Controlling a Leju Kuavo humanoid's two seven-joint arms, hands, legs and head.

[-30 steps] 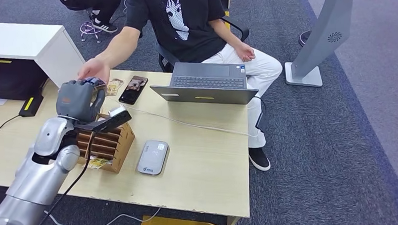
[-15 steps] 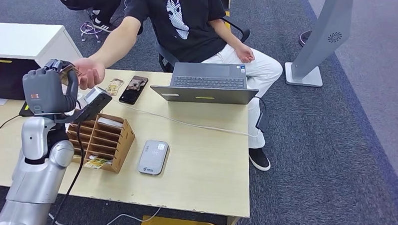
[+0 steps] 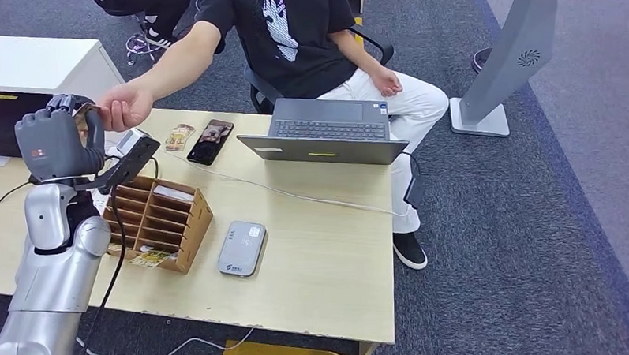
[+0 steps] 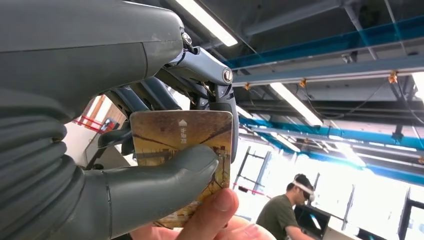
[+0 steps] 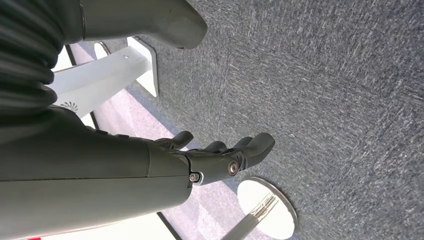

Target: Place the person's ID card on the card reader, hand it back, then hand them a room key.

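Room key (image 4: 182,150) being pinched upright between thumb and fingers of left hand (image 3: 53,143) at far left of desk, person's hand (image 3: 123,105) touching its right edge, right hand (image 5: 220,157) hanging empty.

The light wood table (image 3: 330,256) holds a laptop (image 3: 325,131), a phone (image 3: 210,141), a wooden box of slots (image 3: 161,221), a grey card reader (image 3: 242,248), and what may be a small card (image 3: 180,137).

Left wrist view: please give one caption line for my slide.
Left hand pinches a room key card while a person's fingers touch its edge.
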